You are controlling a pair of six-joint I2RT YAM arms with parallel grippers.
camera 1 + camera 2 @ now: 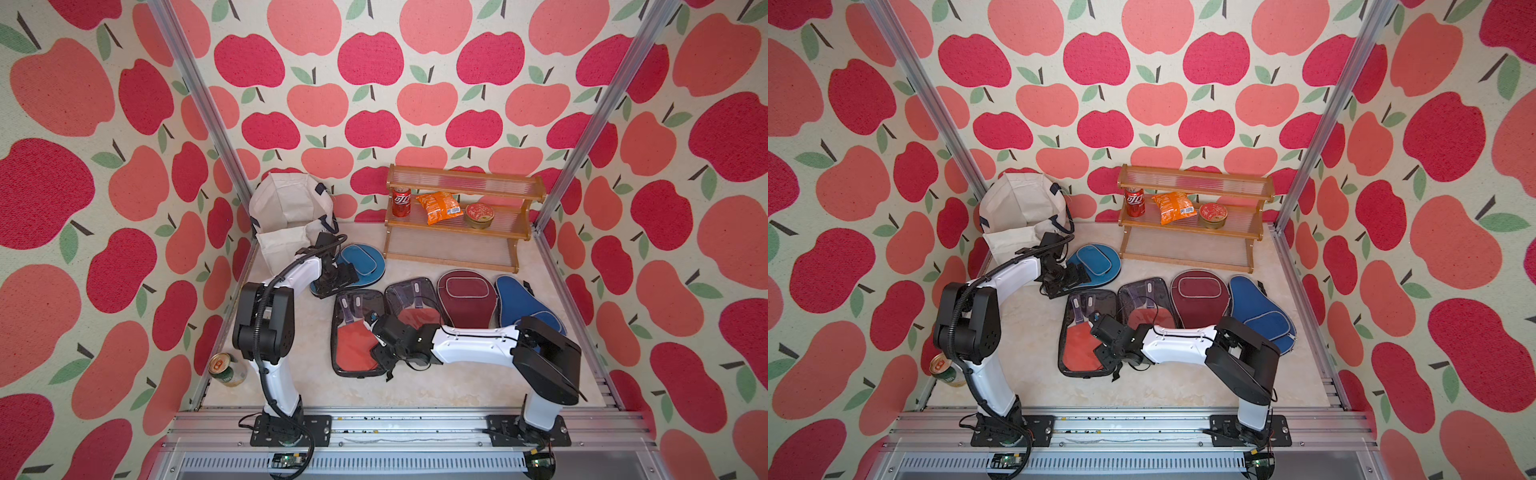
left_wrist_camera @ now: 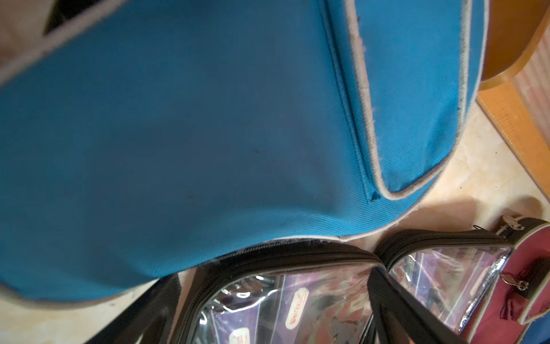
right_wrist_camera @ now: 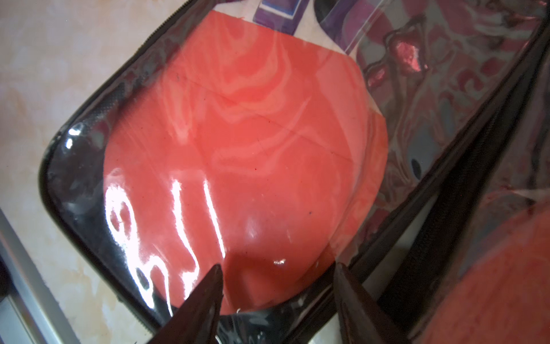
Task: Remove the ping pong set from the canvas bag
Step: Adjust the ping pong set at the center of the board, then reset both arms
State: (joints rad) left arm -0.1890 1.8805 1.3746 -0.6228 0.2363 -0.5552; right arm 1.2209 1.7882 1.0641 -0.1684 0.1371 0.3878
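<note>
Lying on the surface (image 1: 415, 386) just right of the canvas bag (image 1: 286, 199), the teal-blue cover (image 1: 361, 259) points its handle near-left, beneath the left end effector (image 1: 334, 284), whose jaws stand wide apart. The right end effector (image 1: 380, 353), jaws also apart, hovers over a clear case (image 1: 353, 357).

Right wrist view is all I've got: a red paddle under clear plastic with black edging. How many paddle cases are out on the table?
Observer: Five. The black-edged clear case you see, a second clear case beside it, a maroon paddle-shaped zip cover, a dark blue zip cover and a teal-blue zip cover.
Operator: Where's the left arm?
Observer: The left gripper hangs over the teal-blue cover's handle end, fingers spread wide.
Operator: And the bag?
Observer: The off-white canvas bag with navy handles stands open-mouthed in the far left corner.
</note>
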